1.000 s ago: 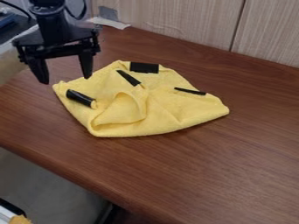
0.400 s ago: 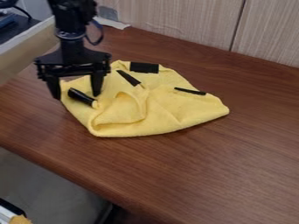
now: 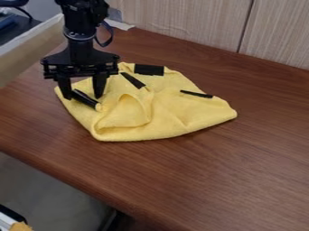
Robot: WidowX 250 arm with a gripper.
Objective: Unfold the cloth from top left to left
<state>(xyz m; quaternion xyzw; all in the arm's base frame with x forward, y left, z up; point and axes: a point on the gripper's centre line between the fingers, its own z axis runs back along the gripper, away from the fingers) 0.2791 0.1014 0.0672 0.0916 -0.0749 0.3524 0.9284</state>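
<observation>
"Where's the crumpled yellow cloth [image 3: 172,121] from where you stand?"

"Spread in a heap on the reddish-brown wooden desk [image 3: 232,173], its left end under the black two-fingered pincer [image 3: 82,97]."

"Has it got hold of anything?"

"Doesn't look it. The fingers stand apart, either side of that narrow black strip [image 3: 87,100] on the cloth. I can't tell whether the tips touch the fabric."

"So what could spoil it?"

"A bad pinch, I'd say. The strip looks smooth, so if the fingers close mostly on that, they may slide off. Too shallow, and they'd nip nothing but air."

"And too deep?"

"Then they might catch the layers underneath as well, and the whole heap would get dragged left instead of opening. That raised yellow fold [image 3: 128,116] in the middle could tuck under itself too, being loose."

"Which way does it point, would you say?"

"Its blunt, tapering corner points to our right, a little toward the near side. The long axis runs across the desk from the pincer's end to that corner, dipping gently rightward."
</observation>
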